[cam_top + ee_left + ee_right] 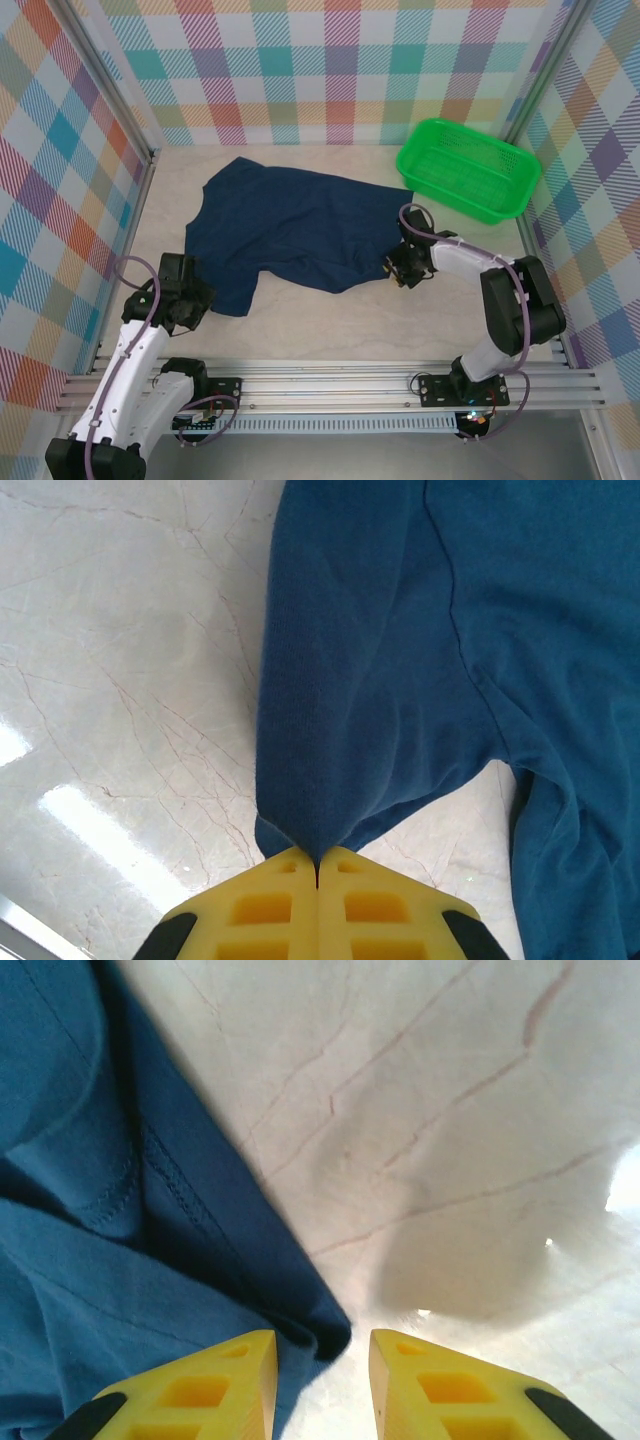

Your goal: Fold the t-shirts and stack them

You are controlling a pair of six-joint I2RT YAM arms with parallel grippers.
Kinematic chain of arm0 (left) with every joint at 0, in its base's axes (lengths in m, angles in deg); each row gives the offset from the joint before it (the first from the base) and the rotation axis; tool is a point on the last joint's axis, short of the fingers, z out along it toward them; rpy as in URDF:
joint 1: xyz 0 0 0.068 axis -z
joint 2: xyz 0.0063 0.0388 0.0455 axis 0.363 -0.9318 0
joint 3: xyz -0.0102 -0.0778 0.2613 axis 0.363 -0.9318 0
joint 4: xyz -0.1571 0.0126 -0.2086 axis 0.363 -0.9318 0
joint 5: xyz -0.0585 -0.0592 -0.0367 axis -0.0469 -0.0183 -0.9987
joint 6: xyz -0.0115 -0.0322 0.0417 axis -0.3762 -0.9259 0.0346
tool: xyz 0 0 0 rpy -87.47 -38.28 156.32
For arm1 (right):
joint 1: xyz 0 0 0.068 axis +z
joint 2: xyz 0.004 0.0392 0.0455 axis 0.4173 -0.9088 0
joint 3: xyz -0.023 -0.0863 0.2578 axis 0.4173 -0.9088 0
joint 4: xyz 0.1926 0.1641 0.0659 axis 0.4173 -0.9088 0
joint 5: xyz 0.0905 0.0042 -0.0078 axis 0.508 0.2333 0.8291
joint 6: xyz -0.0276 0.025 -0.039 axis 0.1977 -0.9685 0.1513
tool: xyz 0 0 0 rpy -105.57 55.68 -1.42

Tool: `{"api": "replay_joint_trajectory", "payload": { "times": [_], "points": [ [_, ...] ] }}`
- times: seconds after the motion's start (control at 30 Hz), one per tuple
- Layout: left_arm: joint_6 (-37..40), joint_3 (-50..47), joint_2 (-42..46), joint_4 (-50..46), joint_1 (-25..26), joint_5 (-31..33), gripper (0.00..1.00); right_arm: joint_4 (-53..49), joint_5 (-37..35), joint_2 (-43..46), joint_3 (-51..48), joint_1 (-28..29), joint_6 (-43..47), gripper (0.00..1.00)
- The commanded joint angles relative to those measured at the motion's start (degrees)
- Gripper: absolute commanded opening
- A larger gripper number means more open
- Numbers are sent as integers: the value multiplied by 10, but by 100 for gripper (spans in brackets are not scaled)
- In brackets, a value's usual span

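Looked across the table from left to right. Found the left fingers at the near left, pressed tight together on a corner of the shirt. Saw that corner pulled to a point right at the yellow tips. Saw the rest of the dark blue shirt lying spread out and a bit wrinkled across the middle of the table. Found the right fingers down low at the shirt's near right edge, held a little apart with a small gap between. Saw a bit of the shirt's hem at that gap, close to one yellow tip. Could not tell if touching. Saw bare pale table beside the other tip. Spotted a green basket at the back right, near the shirt's far right corner.
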Motion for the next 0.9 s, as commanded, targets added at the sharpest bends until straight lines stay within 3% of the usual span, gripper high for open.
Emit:
{"api": "replay_joint_trajectory", "payload": {
  "times": [0.0,0.2,0.33,0.5,0.87],
  "points": [
    [15,14,-6,11,5,-5,0,32,19,-19,11,-4,-3,30],
    [17,13,-8,14,5,-5,0,36,39,-41,39,-1,3,30],
    [14,13,-9,18,4,-4,0,19,32,-42,51,-1,5,14],
    [18,24,-14,18,5,-2,0,-18,21,-16,64,2,11,5],
    [16,38,-20,23,5,-5,0,-108,-8,22,105,6,39,0]
  ]
}}
